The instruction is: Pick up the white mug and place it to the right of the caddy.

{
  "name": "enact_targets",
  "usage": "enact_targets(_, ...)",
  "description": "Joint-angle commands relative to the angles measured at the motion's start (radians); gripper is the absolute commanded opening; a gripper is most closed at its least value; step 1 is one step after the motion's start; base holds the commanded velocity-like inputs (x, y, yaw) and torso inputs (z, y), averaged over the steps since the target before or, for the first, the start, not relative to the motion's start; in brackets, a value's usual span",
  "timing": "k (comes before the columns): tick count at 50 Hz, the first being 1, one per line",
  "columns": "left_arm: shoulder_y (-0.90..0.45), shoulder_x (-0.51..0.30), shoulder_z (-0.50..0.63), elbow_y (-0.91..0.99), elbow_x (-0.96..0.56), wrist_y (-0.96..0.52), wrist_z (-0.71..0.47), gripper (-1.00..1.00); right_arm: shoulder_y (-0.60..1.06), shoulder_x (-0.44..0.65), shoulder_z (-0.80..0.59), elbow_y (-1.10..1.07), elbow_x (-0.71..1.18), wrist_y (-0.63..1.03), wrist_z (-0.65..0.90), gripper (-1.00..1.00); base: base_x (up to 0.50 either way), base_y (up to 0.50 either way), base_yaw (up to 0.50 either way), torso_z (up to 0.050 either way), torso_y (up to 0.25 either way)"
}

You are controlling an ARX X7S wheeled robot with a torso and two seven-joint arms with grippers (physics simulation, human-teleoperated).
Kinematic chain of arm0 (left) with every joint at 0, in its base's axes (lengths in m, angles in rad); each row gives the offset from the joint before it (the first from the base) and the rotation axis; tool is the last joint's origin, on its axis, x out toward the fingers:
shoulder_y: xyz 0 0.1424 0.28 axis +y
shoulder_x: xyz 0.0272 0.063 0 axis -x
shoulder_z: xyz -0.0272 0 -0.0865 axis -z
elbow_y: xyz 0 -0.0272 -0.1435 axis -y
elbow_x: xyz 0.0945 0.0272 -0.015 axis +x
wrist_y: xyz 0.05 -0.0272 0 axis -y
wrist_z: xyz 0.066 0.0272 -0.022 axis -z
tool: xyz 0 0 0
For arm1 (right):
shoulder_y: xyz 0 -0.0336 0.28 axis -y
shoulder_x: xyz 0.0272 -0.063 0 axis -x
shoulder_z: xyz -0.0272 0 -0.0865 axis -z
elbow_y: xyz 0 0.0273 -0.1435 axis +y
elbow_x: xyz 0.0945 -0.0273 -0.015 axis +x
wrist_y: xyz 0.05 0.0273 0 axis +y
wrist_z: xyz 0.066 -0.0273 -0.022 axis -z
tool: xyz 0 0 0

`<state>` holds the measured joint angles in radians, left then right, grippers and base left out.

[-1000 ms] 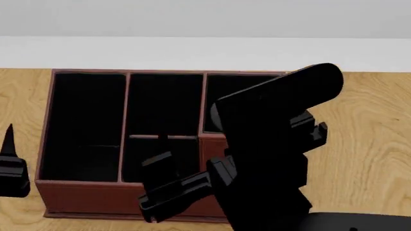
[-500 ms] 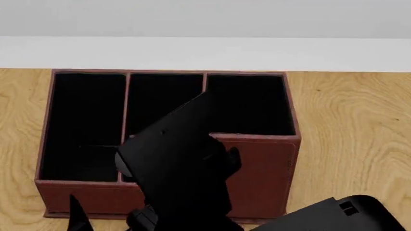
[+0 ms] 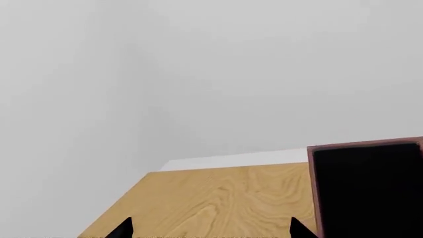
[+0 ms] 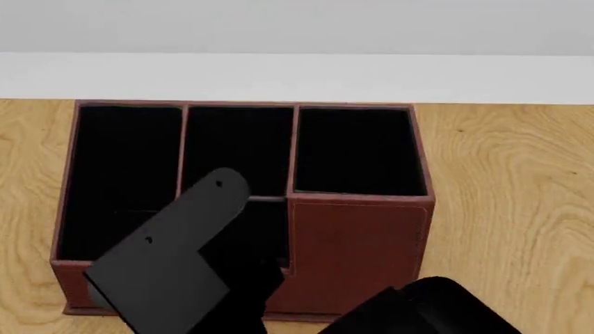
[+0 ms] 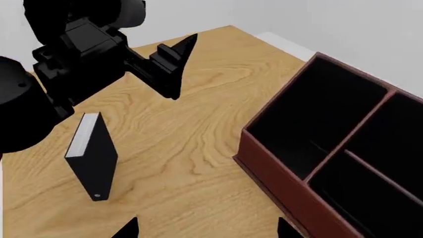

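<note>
Caddy (image 4: 357,229) unmoved on my counter (image 4: 519,195); my right arm has swung leftward across it; both claws' states I cannot tell.

Wooden table (image 4: 506,202) seen in all three views, light grain with swirling knots. Pale wall (image 4: 297,24) behind far edge; white band (image 4: 297,78) runs along it where table ends. Small black book-like box (image 5: 92,156) seen in right wrist view only: stood upright on table, slightly tilted, white page-like edge along one side, small pale dot near bottom corner. Bare wood around it.
</note>
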<state>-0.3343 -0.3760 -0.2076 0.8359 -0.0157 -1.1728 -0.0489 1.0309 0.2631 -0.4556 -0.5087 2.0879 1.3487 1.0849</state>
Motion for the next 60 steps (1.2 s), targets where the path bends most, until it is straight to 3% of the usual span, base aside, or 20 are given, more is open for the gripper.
enact_targets(1,0.018,-0.001,-0.005,-0.008,0.004,0.024,-0.006,1.0,0.001,-0.023,-0.072,0.018,0.009,0.008,-0.019,1.0,0.0,0.0,0.0,0.0,0.0)
enact_targets(36,0.017,-0.004,-0.003,-0.033,-0.002,0.047,-0.011,1.0,-0.07,-0.038,-0.244,0.042,0.082,-0.083,0.004,1.0,0.0,0.0,0.0,0.0,0.0)
enact_targets(60,0.018,0.003,0.004,-0.059,-0.015,0.083,-0.008,1.0,-0.096,0.053,-0.335,-0.056,0.211,-0.231,0.17,1.0,0.0,0.0,0.0,0.0,0.0)
